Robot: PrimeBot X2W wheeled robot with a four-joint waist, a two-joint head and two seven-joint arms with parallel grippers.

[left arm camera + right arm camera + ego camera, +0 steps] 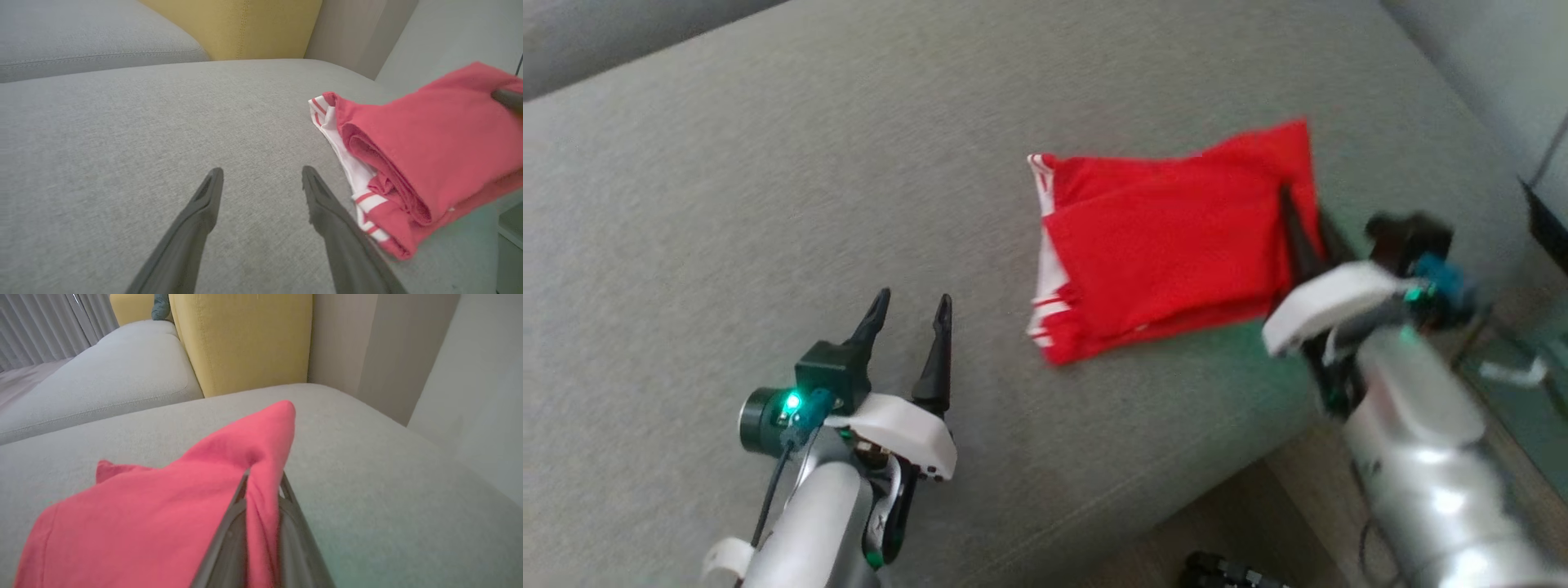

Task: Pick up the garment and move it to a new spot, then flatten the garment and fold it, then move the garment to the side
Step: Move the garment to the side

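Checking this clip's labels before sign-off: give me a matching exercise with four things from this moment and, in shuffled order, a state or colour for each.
Things:
1. left claw
2. right claw
3. garment
4. backrest cushion

States:
A. yellow
B. shut on red fabric
C. folded, red with white striped trim
D. open, holding nothing

Pairs: 1-D, 2-B, 3-C, 4-A

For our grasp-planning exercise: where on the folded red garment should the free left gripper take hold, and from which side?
Probably the garment at its left edge, where the stacked layers lie bunched, approached from the left by the open left gripper; the right gripper pinches the opposite edge.
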